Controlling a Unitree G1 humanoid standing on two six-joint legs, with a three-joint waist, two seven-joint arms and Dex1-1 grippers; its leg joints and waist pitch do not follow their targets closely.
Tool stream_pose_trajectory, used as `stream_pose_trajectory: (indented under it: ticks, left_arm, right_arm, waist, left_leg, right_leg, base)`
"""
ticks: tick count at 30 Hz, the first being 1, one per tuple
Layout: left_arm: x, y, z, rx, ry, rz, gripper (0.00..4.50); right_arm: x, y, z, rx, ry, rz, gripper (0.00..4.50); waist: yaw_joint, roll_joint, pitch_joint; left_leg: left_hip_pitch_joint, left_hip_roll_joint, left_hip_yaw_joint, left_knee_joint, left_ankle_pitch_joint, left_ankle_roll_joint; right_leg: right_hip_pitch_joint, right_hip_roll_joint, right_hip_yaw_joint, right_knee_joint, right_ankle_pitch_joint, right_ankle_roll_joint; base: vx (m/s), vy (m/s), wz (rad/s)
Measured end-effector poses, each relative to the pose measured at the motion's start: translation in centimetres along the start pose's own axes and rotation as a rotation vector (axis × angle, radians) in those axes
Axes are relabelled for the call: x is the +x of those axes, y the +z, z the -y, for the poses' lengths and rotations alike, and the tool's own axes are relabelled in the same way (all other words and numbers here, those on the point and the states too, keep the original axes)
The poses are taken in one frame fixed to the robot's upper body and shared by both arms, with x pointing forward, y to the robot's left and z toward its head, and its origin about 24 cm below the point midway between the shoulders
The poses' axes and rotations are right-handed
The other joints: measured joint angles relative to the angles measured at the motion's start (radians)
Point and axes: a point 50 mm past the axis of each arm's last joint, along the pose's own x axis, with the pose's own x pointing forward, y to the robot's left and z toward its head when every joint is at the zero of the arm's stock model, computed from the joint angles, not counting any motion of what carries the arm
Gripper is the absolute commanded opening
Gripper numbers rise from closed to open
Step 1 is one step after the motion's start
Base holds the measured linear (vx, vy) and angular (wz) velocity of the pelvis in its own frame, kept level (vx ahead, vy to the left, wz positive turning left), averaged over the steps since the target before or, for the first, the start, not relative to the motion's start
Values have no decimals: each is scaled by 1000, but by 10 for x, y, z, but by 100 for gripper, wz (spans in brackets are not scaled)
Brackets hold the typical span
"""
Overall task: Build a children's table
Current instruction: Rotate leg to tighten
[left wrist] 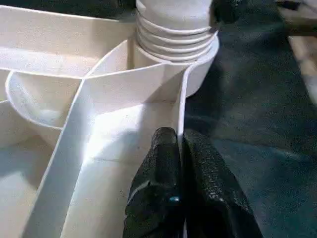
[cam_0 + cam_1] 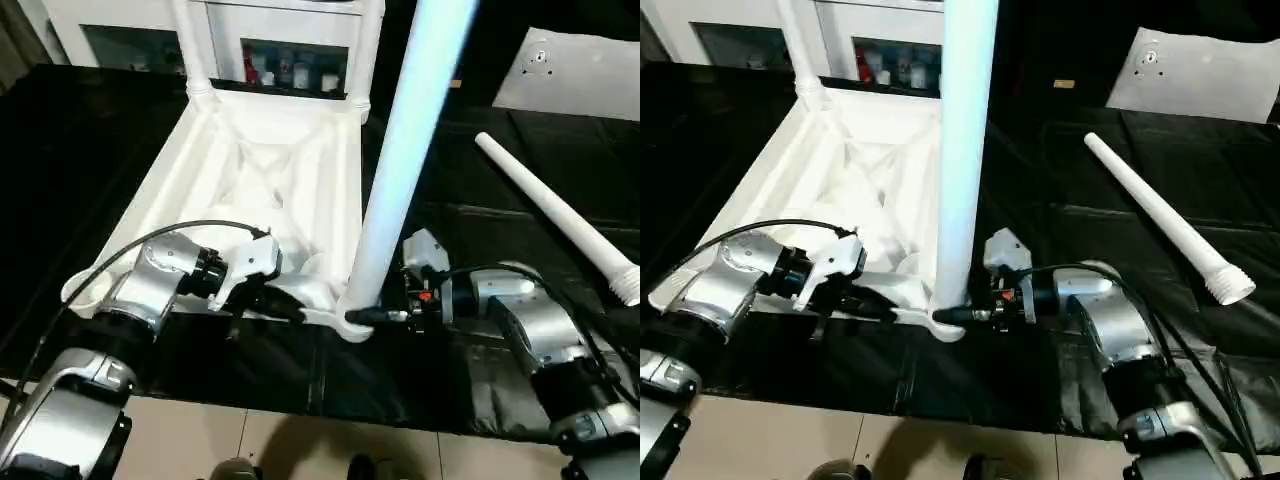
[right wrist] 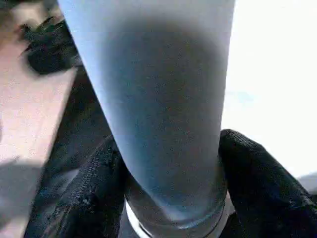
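An upturned white tabletop (image 2: 255, 170) lies on a black-covered table (image 2: 520, 170). A leg (image 2: 400, 170) stands upright in its near corner socket (image 1: 198, 64), long axis vertical, directly ahead of the right tool (image 2: 380, 316), whose fingers (image 3: 257, 168) clasp its base from both sides. The left tool (image 1: 181, 188) is pinched tight on the tabletop's rim beside that socket. Another leg (image 2: 560, 215) lies flat well to the right, nearer the right arm.
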Motion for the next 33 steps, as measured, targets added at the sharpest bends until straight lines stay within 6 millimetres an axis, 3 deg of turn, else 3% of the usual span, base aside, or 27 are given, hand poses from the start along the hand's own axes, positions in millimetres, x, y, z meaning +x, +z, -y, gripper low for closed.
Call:
stream_pose_trajectory:
  ticks: [6,11,15,17,18,24,33]
  left_arm:
    - [24,8,2,-102,267,34,0]
    - [56,23,3,-196,465,54,0]
    - [71,32,4,-225,546,56,0]
    - [75,36,4,-230,564,55,0]
    - [75,36,4,-229,565,56,0]
    - [71,37,3,-218,567,55,0]
    - [42,23,0,-125,457,29,0]
  right_arm:
    - [15,-6,7,133,-414,146,248]
    - [30,-1,17,203,-748,184,245]
    - [38,4,21,236,-894,192,245]
    - [40,6,21,234,-931,197,245]
    - [40,7,21,234,-936,204,301]
    - [41,8,18,259,-916,244,351]
    - [28,2,10,179,-678,221,422]
  waist:
    - [-45,5,-4]
    - [-48,16,-10]
    - [-44,18,-11]
    - [-44,18,-11]
    - [-44,18,-11]
    - [-46,18,-11]
    - [-60,12,-8]
  left_leg:
    - [4,-1,0,-2,0,-8]
    - [3,-3,1,-2,0,-8]
    - [3,-5,1,-5,0,-7]
    - [2,-5,1,-7,-1,-6]
    - [1,-5,0,-7,-1,-6]
    - [0,-5,1,-12,2,0]
    - [-1,-3,0,-12,2,0]
  right_leg:
    - [2,0,2,-6,0,2]
    - [2,0,6,-9,0,3]
    - [2,0,8,-9,0,5]
    - [1,0,8,-9,0,6]
    - [0,0,8,-9,1,6]
    - [-3,1,8,-8,1,7]
    - [-5,3,8,-8,1,6]
  base:
    - [0,0,0]
    - [0,0,0]
    - [0,0,0]
    - [0,0,0]
    - [0,0,0]
    - [0,0,0]
    - [0,0,0]
